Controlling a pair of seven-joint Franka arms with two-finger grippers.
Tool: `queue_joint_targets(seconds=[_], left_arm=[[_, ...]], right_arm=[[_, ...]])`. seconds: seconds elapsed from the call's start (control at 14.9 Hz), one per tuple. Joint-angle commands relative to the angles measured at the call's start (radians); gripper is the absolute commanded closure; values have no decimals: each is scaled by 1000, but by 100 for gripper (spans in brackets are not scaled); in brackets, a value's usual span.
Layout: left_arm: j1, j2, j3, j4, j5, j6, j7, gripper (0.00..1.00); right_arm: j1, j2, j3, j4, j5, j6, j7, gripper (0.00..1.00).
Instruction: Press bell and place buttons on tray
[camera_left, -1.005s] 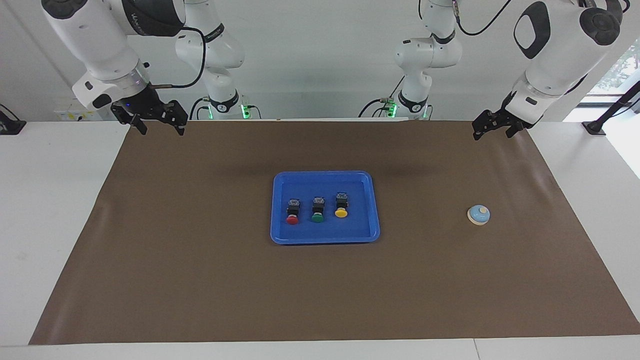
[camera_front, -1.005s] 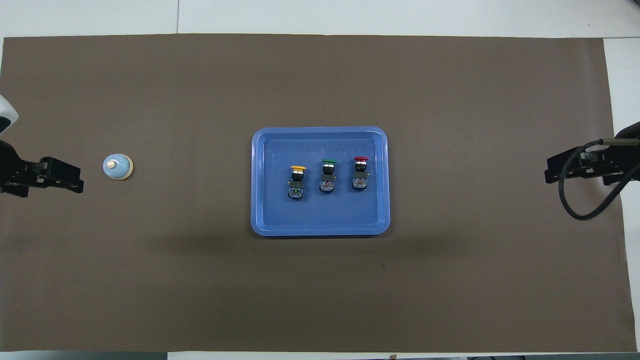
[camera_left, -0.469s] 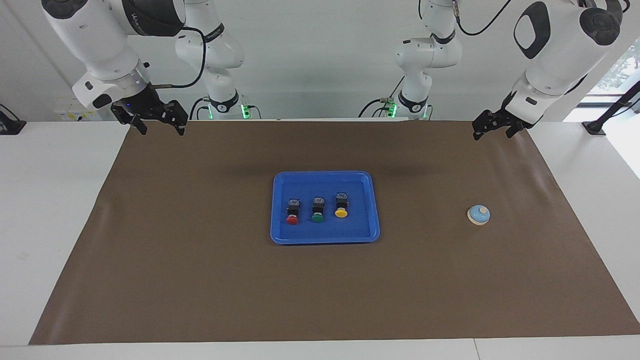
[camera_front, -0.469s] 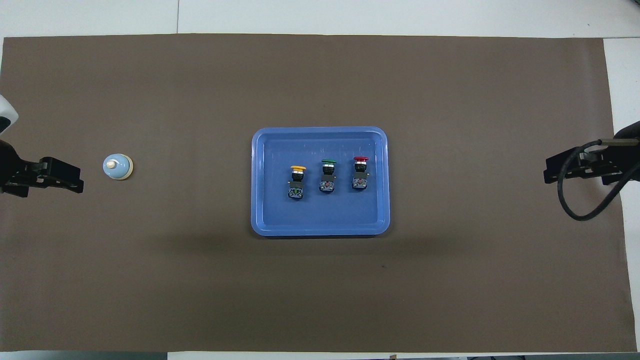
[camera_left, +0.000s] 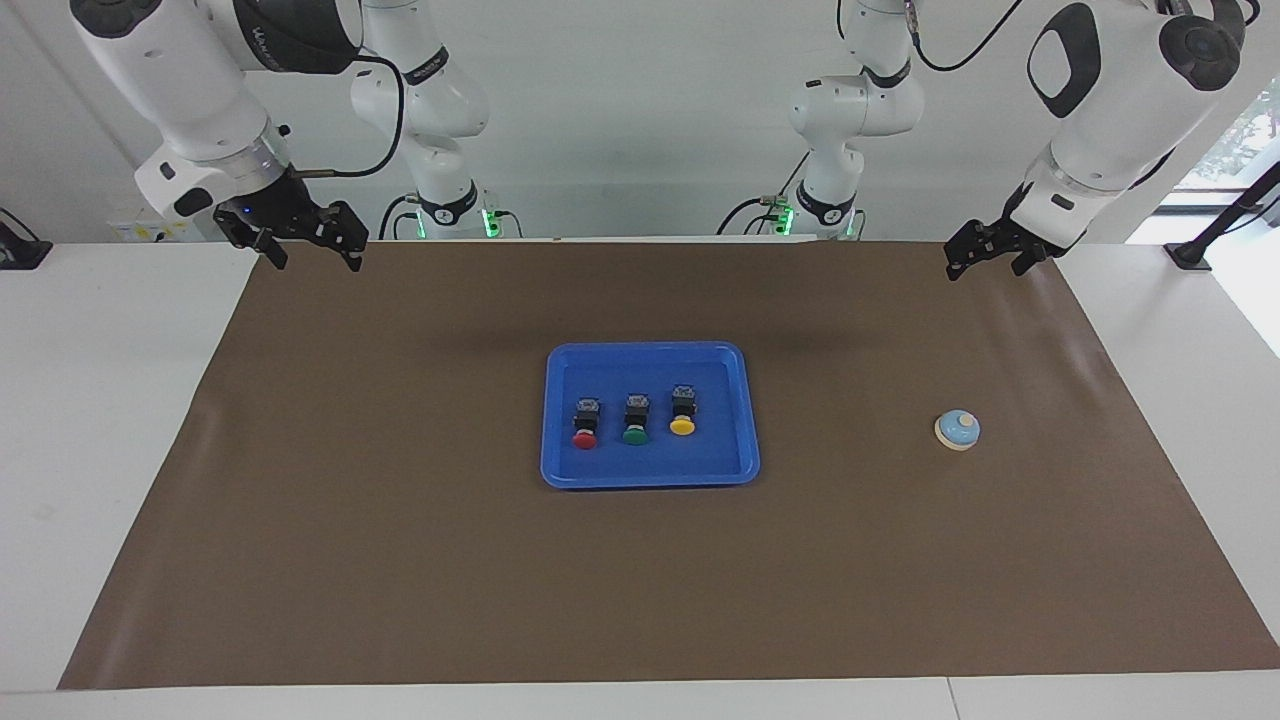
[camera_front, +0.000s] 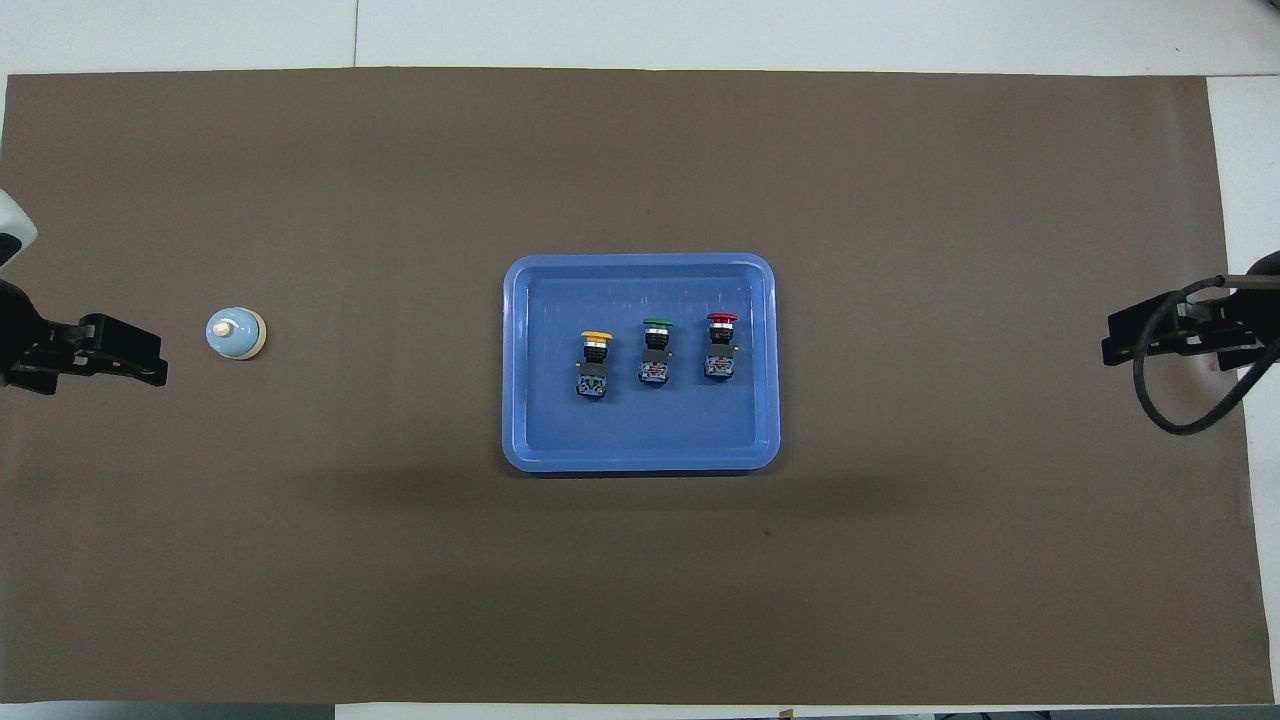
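The three buttons (camera_left: 634, 420) in the tray (camera_left: 751, 420) look small, hard, light – pinch the black body. Bell (camera_left: 957, 429) at nine o'clock. Left gripper (camera_left: 985, 255) and right gripper (camera_left: 300, 240) – fingers open, holding nothing.

Tray at mid-mat with three buttons in it, bell off toward the left arm's end

The tray (camera_left: 649, 474) sits at the middle of the mat (camera_left: 400, 560); in it the three buttons (camera_left: 634, 420) lie in a row side by side, apart from one another. The bell (camera_left: 957, 430) stands on the mat well apart from the tray, toward the left arm's end of the table, about as far from the robots as the buttons
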Motion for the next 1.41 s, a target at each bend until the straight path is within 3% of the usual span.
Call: queue_joint_targets(seconds=[0.0, 0.2, 0.94, 1.0, 1.07, 1.14, 1.34], left_arm=[[6, -11, -2, -3, -9, 4, -6, 0], [6, -11, -2, -3, -9, 4, -6, 0], [-6, -9, -5, -1, -3, 12, -8, 0], [-5, -9, -5, -4, 2, 40, -5, 24], [7, -9, -5, -9, 5, 59, 0, 84], [17, -9, 0, -20, 3, 65, -6, 100], [67, 15, -2, -67, 3, 178, 1, 100]], right_arm=[[-16, -14, 5, 6, 17, 1, -36, 0], [-18, -12, 2, 52, 11, 5, -36, 0], [-13, -32, -6, 37, 9, -2, -29, 0], [-13, -32, -6, 37, 9, -2, -31, 0], [-13, -32, -6, 37, 9, -2, -29, 0], [-13, -32, -6, 37, 9, -2, -31, 0], [-13, -32, -6, 37, 9, -2, -31, 0]])
